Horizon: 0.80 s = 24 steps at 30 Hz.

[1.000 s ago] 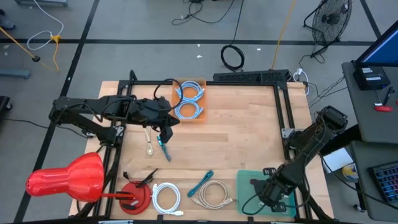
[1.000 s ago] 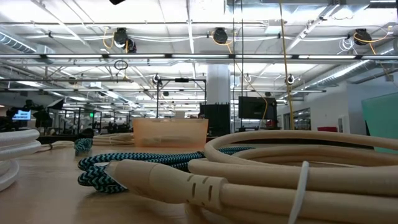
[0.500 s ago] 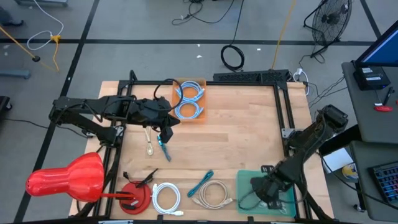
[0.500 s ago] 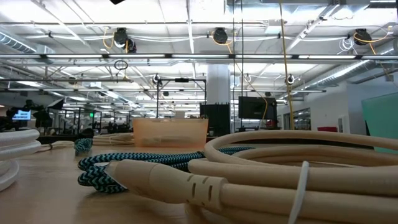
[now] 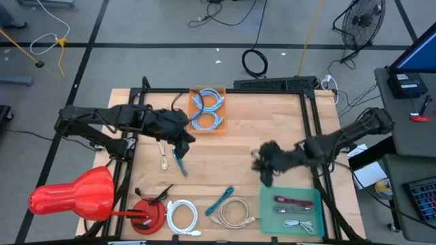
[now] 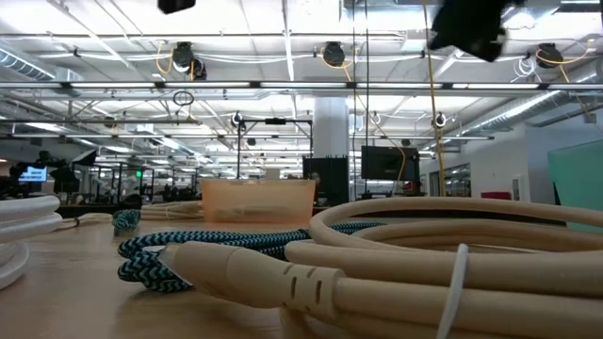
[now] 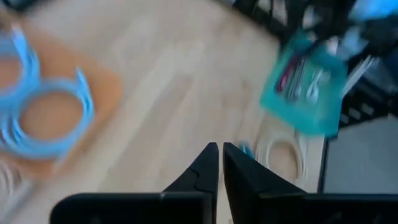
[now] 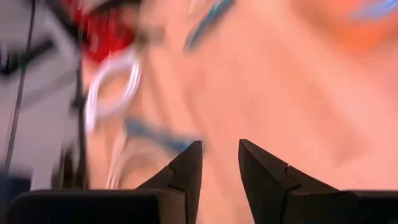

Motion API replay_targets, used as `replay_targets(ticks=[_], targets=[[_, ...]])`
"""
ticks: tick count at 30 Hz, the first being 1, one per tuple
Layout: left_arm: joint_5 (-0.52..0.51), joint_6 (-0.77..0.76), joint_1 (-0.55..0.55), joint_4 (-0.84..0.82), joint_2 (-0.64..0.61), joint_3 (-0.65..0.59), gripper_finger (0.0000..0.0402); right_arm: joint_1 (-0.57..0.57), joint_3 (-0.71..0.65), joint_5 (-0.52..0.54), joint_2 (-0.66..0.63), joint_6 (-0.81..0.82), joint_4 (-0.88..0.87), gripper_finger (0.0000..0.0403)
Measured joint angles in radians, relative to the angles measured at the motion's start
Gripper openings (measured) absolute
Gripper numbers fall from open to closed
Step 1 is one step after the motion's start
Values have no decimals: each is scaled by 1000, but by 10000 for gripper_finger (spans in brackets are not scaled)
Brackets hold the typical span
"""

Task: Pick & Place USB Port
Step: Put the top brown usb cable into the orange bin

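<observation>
Bench (image 5: 259,129) of pale wood stands on grey floor, a fan (image 5: 361,20) beyond. Teal mat (image 5: 269,204) carries the USB cables (image 5: 293,201). Right gripper (image 5: 262,167) hovers above bare table, fingers apart, empty. Left gripper (image 5: 182,144), fingers closed, sits near the orange tray (image 5: 219,92).

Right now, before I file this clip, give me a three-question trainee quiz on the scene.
1. True or false: the orange tray holds blue cables.
2. What lies on the green mat?
A) red and white cables
B) a fan
C) nothing
3. Fill in: the right tool hangs over the ____, its fingers apart and empty.

Key: 1 true; 2 A; 3 table
</observation>
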Motion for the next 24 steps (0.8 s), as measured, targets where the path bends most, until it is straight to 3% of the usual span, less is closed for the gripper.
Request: replay_targets(ticks=[7, 12, 16, 19, 24], targets=[[63, -99, -132, 21, 24, -124, 36, -183, 0, 36, -17, -21, 75, 112], [-78, -288, -182, -137, 40, -215, 29, -228, 0, 35, -11, -7, 80, 122], [-140, -513, -145, -208, 38, -320, 19, -235, 0, 35, -12, -7, 102, 125], [-90, -607, -88, -233, 41, -432, 13, -235, 0, 35, -12, -13, 114, 125], [14, -624, 19, -186, 41, -618, 17, -236, 0, 35, -11, -14, 109, 125]])
